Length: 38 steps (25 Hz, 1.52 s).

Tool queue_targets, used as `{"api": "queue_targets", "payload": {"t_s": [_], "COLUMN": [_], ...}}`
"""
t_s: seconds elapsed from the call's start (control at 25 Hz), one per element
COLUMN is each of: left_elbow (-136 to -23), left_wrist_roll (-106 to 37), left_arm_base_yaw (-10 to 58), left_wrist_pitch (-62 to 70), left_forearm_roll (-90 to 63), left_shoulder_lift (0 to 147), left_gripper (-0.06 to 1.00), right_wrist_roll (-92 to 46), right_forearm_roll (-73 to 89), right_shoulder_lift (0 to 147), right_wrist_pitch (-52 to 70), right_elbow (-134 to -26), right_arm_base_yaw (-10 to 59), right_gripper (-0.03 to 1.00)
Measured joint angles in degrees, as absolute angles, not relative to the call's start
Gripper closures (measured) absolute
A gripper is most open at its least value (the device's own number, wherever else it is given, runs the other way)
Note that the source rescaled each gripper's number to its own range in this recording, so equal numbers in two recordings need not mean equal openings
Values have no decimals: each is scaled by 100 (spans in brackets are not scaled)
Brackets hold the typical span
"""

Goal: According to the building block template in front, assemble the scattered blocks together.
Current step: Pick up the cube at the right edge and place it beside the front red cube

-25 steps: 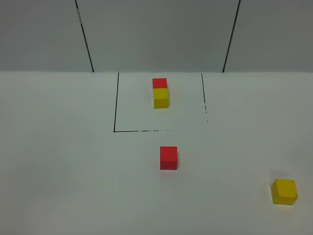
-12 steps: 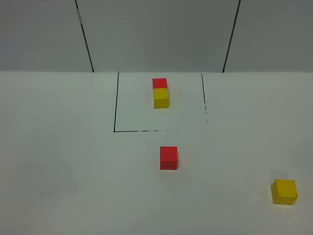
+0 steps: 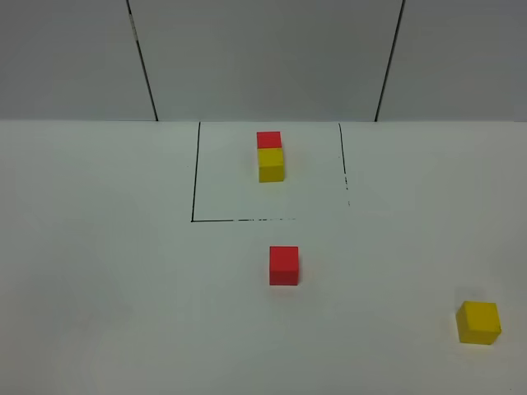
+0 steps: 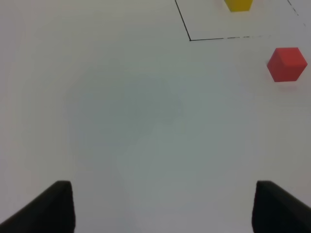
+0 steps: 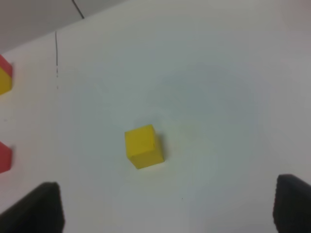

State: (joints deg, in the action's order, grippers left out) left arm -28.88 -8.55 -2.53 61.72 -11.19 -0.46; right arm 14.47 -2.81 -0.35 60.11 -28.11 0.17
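Note:
The building block template is a red cube (image 3: 268,140) joined to a yellow cube (image 3: 271,164), inside thin black lines (image 3: 194,177) at the back of the table. The loose red cube (image 3: 284,265) sits just in front of the frame. It also shows in the left wrist view (image 4: 286,63). The loose yellow cube (image 3: 479,322) sits at the front right, and in the right wrist view (image 5: 143,146) it lies ahead of the gripper. My left gripper (image 4: 163,213) and right gripper (image 5: 165,208) are both open and empty. Neither shows in the exterior view.
The white table (image 3: 107,271) ends at a grey panelled wall (image 3: 263,58) behind the frame. The frame's black corner (image 4: 190,40) shows in the left wrist view, with the template's yellow cube (image 4: 238,4) at the picture's edge.

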Motion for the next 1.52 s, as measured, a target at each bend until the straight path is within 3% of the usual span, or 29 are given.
{"api": "queue_targets", "payload": {"t_s": [0.4, 0.56, 0.72, 1.24, 1.52], "left_elbow": [-2888, -2888, -2888, -2888, -2888], "left_wrist_roll": [-855, -855, -855, -855, -855], "left_arm_base_yaw": [-253, -253, -253, -253, -253], "left_wrist_pitch": [6172, 6172, 6172, 6172, 6172], "left_forearm_roll": [-1119, -1119, -1119, -1119, -1119], "left_shoulder_lift": [-46, -46, -46, -46, -46], "left_gripper": [37, 37, 37, 37, 37], "right_wrist_roll": [1397, 1009, 603, 469, 700], "right_forearm_roll": [-281, -67, 236, 596, 407], "right_shoulder_lift": [-35, 607, 2036, 7589, 8962], "right_wrist_pitch": [6005, 5915, 5807, 5521, 4853], "right_elbow": [-2811, -3032, -3530, -4917, -5146], "right_arm_base_yaw": [17, 17, 17, 168, 658], "right_gripper": [24, 12, -3, -3, -3]}}
